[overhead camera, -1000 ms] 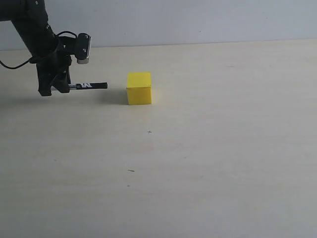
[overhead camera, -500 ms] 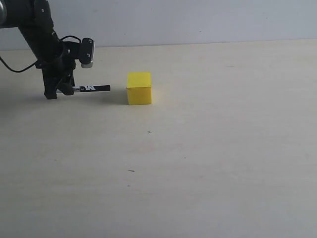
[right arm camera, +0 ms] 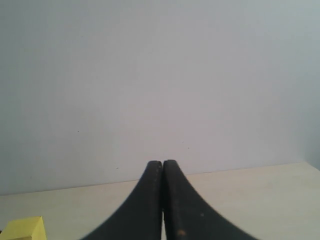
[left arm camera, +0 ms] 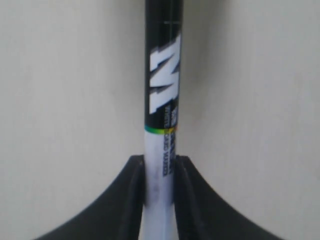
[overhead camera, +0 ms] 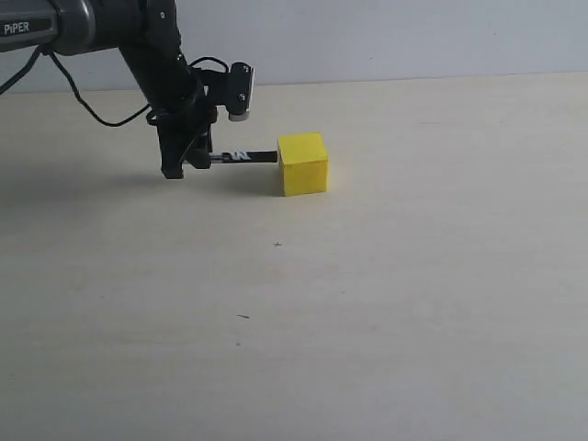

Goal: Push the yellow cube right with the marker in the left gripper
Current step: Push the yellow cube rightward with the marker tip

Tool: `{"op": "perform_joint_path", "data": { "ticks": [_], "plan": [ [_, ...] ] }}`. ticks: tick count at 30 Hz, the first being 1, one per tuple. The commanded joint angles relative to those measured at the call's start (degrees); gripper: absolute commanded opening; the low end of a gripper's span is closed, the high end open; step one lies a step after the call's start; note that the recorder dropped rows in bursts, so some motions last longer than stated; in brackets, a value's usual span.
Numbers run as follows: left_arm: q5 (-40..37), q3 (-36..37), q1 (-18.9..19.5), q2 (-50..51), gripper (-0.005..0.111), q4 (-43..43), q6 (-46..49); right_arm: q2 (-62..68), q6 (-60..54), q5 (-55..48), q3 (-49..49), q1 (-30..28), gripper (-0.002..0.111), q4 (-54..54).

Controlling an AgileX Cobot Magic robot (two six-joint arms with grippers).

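The yellow cube (overhead camera: 303,163) sits on the pale table in the upper middle of the exterior view. A marker (overhead camera: 243,156) lies level just above the table, its black tip touching the cube's left face. My left gripper (overhead camera: 195,159) is shut on the marker's white barrel, left of the cube. In the left wrist view the marker (left arm camera: 162,100) runs straight out from between the black fingers (left arm camera: 132,180) of the left gripper (left arm camera: 160,167). My right gripper (right arm camera: 162,165) is shut and empty; the cube's corner (right arm camera: 22,229) shows at that view's edge.
The beige table (overhead camera: 386,294) stretches wide to the right of and in front of the cube. A light grey wall (overhead camera: 413,37) stands behind the table's far edge. A small camera (overhead camera: 240,92) and cables hang beside the left arm.
The left arm has travelled right with the marker, whose tip has reached the cube. The cube has slid right by about its own width.
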State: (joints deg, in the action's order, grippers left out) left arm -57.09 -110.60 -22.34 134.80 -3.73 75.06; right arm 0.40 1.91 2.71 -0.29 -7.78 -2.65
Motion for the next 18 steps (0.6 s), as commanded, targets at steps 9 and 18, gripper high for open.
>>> {"op": "perform_joint_path", "data": {
  "ticks": [9, 18],
  "plan": [
    [-6.2, -0.7, 2.6, -0.1, 0.000, -0.6, -6.4, -0.4, -0.2, 0.0, 0.3, -0.2, 0.000, -0.1],
    [0.0, -0.7, -2.3, 0.3, 0.000, -1.1, -6.6, -0.4, -0.2, 0.0, 0.3, -0.2, 0.000, -0.1]
  ]
}}
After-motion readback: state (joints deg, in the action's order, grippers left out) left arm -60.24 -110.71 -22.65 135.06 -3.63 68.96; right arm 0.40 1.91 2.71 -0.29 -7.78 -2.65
